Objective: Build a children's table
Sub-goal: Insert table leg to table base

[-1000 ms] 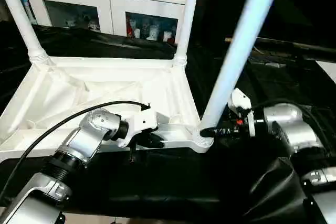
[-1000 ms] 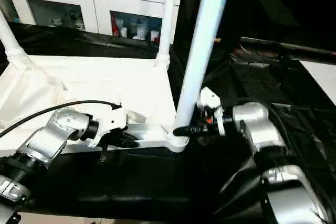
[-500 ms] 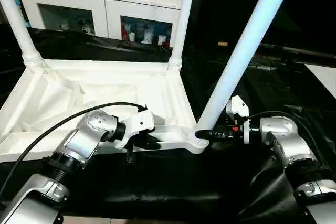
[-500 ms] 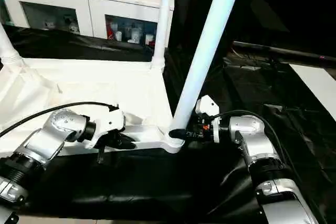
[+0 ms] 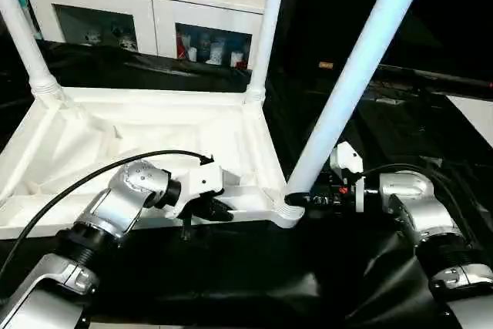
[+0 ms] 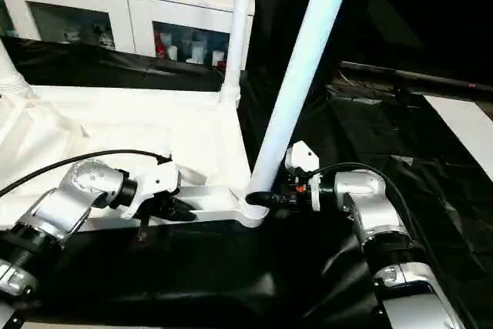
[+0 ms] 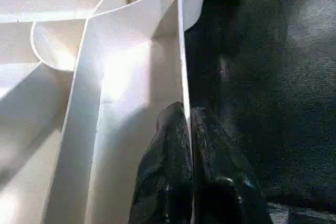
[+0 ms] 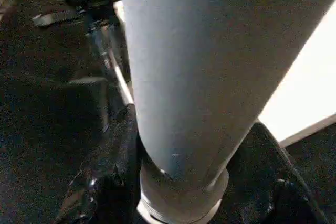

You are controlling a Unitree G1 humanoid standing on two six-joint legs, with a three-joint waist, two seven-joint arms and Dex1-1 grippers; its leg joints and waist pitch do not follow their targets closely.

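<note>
The left claw (image 7: 186,129) is pinched tight on the thin near rim of the table top (image 5: 154,140), one finger on each side of the wall. The right claw (image 5: 302,199) is partly spread around the base of the near-right leg (image 5: 350,82), just above its socket. The table top lies upside down on the black-covered desk (image 5: 231,267), ribs up, with two more legs (image 5: 263,32) standing at the far corners.

L tool (image 7: 186,129) pinched tight, R tool (image 5: 302,199) fingers apart — both forearms angled inward
</note>
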